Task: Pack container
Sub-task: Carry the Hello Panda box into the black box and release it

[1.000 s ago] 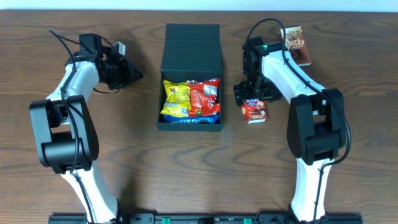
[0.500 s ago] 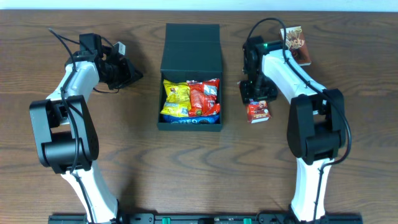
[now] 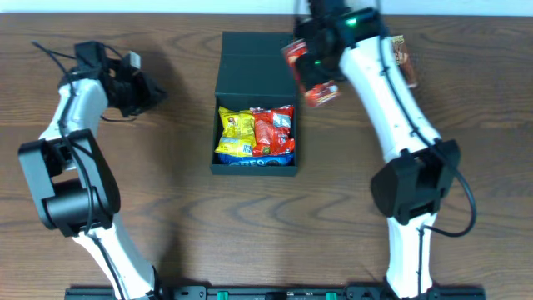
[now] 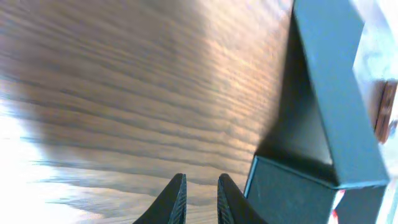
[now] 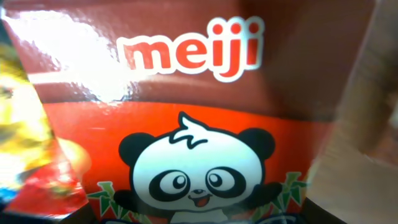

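Now: right gripper (image 3: 311,71) jaws grip the Meiji snack box (image 5: 186,124) over the right edge of the open container (image 3: 256,67), mid-surface (image 3: 166,208) | left gripper (image 4: 199,198) jaws narrow, empty | Next: we should centre it over the packets (image 3: 256,133), lower, then release.

It looked like a robotics lab bench, not a home or a shop. Two white-and-black robot arms, a left arm (image 3: 71,104) and a right arm (image 3: 391,92), stood on a black rail (image 3: 275,293) at the near edge of a wood-grain table (image 3: 208,225), with thin cables (image 3: 48,55) looping off them. The only goods were a black box (image 3: 256,58) of snacks, a red snack pack (image 3: 312,71) and a brown box.
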`<state>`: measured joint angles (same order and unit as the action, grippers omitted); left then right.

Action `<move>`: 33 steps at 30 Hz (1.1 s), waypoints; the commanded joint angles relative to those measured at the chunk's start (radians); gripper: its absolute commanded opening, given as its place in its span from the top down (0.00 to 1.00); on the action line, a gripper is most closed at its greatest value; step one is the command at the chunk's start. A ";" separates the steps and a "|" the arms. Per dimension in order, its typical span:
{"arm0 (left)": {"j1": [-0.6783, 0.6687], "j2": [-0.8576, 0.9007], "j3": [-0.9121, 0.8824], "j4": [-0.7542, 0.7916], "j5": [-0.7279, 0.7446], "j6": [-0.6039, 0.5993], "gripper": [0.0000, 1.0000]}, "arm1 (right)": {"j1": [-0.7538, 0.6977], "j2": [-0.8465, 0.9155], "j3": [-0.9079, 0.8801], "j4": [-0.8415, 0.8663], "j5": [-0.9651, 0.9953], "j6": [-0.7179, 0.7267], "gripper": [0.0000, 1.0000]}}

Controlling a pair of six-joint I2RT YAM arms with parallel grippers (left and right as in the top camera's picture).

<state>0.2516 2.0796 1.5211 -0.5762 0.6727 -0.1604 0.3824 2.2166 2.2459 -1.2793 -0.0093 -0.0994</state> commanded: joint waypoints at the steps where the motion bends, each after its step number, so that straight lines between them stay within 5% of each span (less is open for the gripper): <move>1: 0.027 -0.021 0.041 -0.021 -0.011 0.008 0.81 | 0.090 -0.005 0.014 0.007 -0.044 -0.066 0.42; 9: 0.056 -0.021 0.042 -0.033 -0.011 0.039 0.80 | 0.216 -0.004 0.011 -0.014 -0.058 -0.341 0.32; 23: 0.058 -0.021 0.042 -0.056 -0.010 0.071 0.78 | 0.236 -0.004 -0.100 -0.003 -0.093 -0.459 0.25; 26: 0.058 -0.021 0.042 -0.056 -0.010 0.071 0.78 | 0.238 -0.004 -0.101 -0.003 -0.097 -0.454 0.41; 30: 0.058 -0.021 0.042 -0.068 -0.011 0.077 0.78 | 0.252 -0.004 -0.101 0.005 -0.111 -0.410 0.90; 33: 0.058 -0.021 0.042 -0.075 -0.011 0.080 0.78 | 0.256 -0.003 -0.102 0.019 -0.143 -0.409 0.96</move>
<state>0.3042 2.0796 1.5452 -0.6453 0.6727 -0.1009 0.6231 2.2173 2.1502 -1.2694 -0.1104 -0.5228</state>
